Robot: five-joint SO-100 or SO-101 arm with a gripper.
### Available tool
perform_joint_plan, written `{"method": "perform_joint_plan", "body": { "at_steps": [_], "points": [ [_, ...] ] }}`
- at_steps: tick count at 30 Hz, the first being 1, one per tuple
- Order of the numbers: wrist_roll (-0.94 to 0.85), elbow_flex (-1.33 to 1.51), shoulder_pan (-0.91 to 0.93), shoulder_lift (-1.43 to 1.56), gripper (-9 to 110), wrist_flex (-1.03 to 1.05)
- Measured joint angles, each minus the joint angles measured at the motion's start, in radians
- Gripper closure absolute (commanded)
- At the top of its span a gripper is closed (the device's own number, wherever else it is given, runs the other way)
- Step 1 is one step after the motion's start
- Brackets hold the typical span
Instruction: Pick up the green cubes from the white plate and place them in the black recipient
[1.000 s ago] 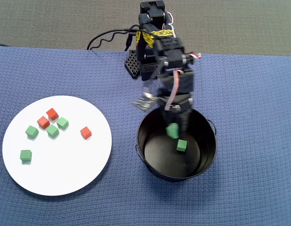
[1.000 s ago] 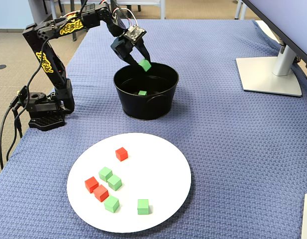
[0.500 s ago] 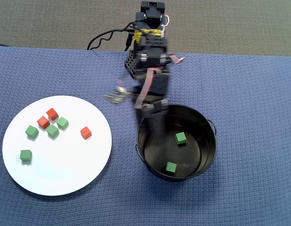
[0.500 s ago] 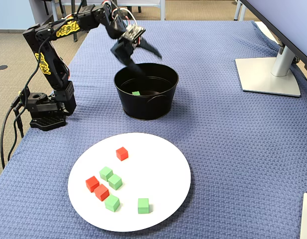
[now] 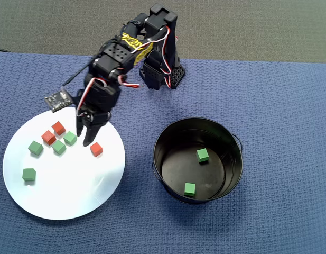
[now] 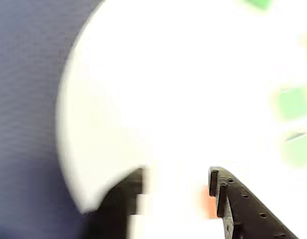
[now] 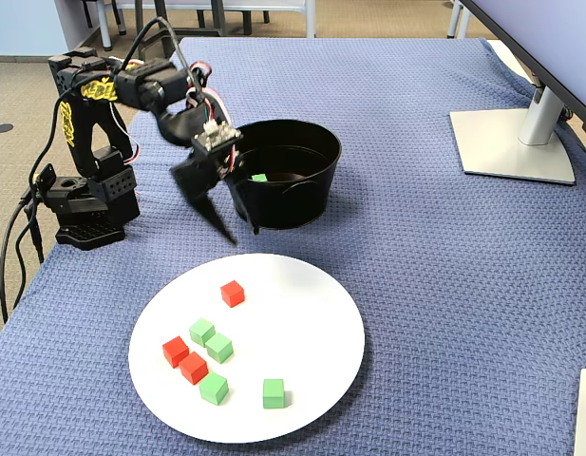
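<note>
- Gripper [image 5: 87,134] hangs empty above the white plate [image 5: 73,196], fingers spread wide and pointing down; in the overhead view it sits over the plate's 1 o'clock sector. The fixed view shows the gripper [image 7: 240,231] clear of the plate rim, not touching anything.
- Two green cubes lie in the black bucket [image 5: 234,174]: one [image 5: 203,155] near the floor's centre, one [image 5: 189,189] toward 6 o'clock. Four greens are left on the plate.
- Plate contents, overhead view: a tight cluster at about 10 o'clock holds two red-orange cubes [image 5: 53,133] and three greens: one [image 5: 70,138] nearest the fingertips, one [image 5: 58,147] just beside it, one [image 5: 35,147] farther toward 9 o'clock. A lone green [image 5: 28,174] sits at 8 o'clock, well apart. A lone red-orange cube [image 5: 96,149] sits at about 2 o'clock, just beside the fingertips.
- Wrist view is blurred and overexposed; an orange patch shows between the fingers, green smears at 3 o'clock. Not usable for alignment yet.
- Judgement: step in hand is the approach to the next green cube. The nearest green looks the natural target, but red-orange cubes lie close on both sides.
- To do it well: shift toward 9 o'clock off the lone red-orange cube, centre the fingers over the chosen green, and turn the wrist so neither finger lands on a neighbour.
- Risk: closing on two cubes, or nudging the cluster. The isolated green at 8 o'clock would be a cleaner grasp.
</note>
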Motion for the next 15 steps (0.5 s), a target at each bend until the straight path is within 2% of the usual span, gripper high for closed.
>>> {"method": "perform_joint_plan", "body": {
  "at_steps": [7, 15],
  "points": [
    [-0.367, 0.015, 0.094, -0.081, 79, 0.021],
    [-0.512, 0.012, 0.107, -0.167, 80, 0.057]
  ]
}}
